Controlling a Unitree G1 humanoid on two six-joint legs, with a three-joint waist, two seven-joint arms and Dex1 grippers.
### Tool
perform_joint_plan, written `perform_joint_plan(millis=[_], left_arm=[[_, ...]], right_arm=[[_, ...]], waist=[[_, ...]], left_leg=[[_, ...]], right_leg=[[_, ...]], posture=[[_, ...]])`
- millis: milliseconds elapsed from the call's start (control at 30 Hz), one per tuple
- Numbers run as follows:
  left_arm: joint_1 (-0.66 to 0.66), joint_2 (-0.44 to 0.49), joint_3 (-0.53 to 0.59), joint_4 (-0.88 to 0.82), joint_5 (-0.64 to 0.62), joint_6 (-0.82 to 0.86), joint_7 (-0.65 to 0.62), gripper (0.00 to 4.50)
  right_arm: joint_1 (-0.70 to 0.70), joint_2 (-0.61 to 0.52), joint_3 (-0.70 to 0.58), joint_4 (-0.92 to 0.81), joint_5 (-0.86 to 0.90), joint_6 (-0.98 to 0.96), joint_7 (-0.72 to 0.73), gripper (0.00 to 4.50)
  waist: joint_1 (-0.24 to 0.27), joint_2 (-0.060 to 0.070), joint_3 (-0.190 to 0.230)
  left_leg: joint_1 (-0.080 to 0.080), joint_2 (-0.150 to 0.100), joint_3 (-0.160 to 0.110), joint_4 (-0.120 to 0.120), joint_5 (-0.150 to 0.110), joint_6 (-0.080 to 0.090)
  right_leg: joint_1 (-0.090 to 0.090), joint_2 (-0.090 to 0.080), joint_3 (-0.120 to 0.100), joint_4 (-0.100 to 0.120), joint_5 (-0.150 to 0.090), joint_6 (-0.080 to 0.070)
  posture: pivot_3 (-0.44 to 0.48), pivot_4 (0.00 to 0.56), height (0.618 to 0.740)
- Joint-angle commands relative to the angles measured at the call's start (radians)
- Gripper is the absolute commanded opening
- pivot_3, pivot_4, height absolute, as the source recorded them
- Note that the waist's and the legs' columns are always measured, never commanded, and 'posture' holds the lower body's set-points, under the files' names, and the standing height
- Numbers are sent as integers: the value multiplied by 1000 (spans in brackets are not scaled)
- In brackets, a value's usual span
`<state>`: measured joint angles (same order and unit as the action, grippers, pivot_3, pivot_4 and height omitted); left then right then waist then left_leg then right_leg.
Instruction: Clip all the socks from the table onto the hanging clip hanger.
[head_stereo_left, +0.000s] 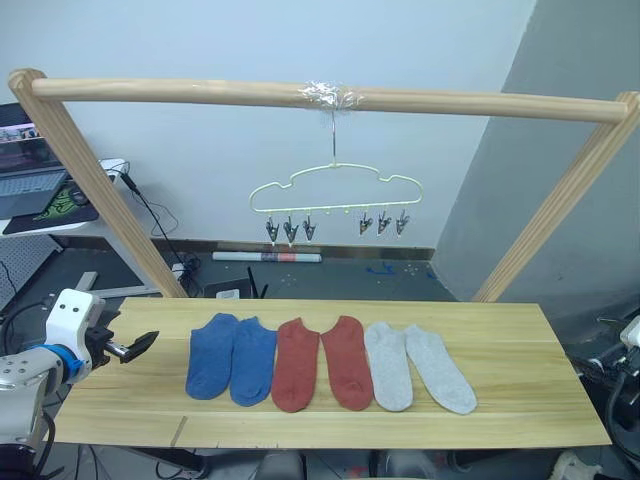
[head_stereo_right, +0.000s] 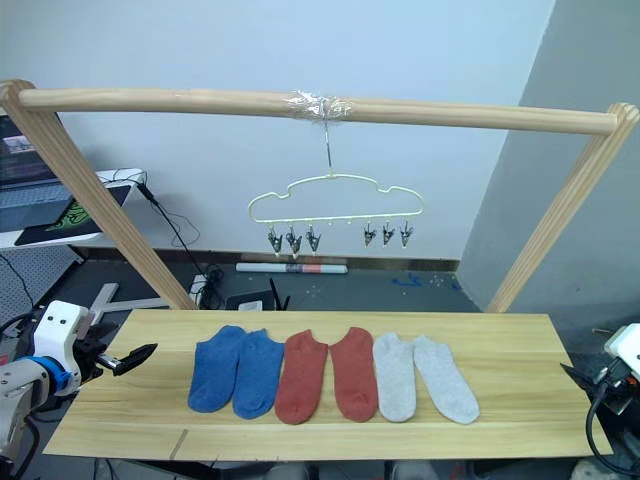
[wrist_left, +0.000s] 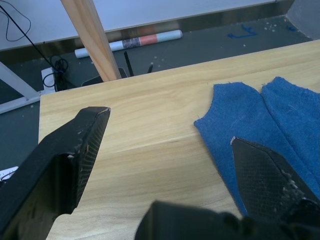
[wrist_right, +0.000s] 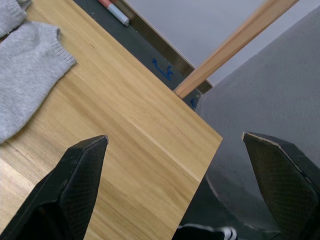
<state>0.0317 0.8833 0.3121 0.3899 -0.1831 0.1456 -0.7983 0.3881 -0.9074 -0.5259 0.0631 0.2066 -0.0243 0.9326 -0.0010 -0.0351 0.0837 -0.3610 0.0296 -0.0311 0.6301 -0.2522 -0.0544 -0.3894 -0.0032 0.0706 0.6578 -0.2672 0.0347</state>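
Note:
Six socks lie in a row on the table (head_stereo_left: 520, 345): a blue pair (head_stereo_left: 232, 358) on the left, a rust-red pair (head_stereo_left: 322, 362) in the middle and a light grey pair (head_stereo_left: 417, 367) on the right. Above and behind them hangs the pale yellow clip hanger (head_stereo_left: 335, 190), and nothing is held in its grey clips (head_stereo_left: 290, 230). My left gripper (head_stereo_left: 145, 343) hovers open over the table's left end, a short way left of the blue socks (wrist_left: 260, 120). My right gripper (wrist_right: 175, 136) is open over the table's right end, apart from a grey sock (wrist_right: 25, 75).
A round wooden pole frame (head_stereo_left: 200, 93) spans the table, with slanted legs (head_stereo_left: 100, 180) at both back corners. A side desk with a laptop (head_stereo_left: 30, 170) stands at the far left. A roll (head_stereo_left: 266, 257) and cables lie on the floor behind.

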Motion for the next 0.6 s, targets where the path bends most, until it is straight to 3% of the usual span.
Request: perform_joint_plan(millis=[33, 600], left_arm=[[-6, 10, 46, -15, -24, -24, -5, 4481], [10, -49, 92, -63, -102, -79, 5, 4481]], right_arm=[[-20, -12, -11, -27, 9, 6, 0, 4500], [-60, 26, -23, -65, 26, 14, -41, 4500]], waist=[[0, 0, -2], [1, 3, -8]], left_leg=[[0, 0, 0, 0, 0, 0], [1, 0, 1, 0, 0, 0]], right_leg=[[0, 0, 0, 0, 0, 0], [1, 0, 1, 1, 0, 0]], posture=[[103, 17, 740], [90, 30, 740]])
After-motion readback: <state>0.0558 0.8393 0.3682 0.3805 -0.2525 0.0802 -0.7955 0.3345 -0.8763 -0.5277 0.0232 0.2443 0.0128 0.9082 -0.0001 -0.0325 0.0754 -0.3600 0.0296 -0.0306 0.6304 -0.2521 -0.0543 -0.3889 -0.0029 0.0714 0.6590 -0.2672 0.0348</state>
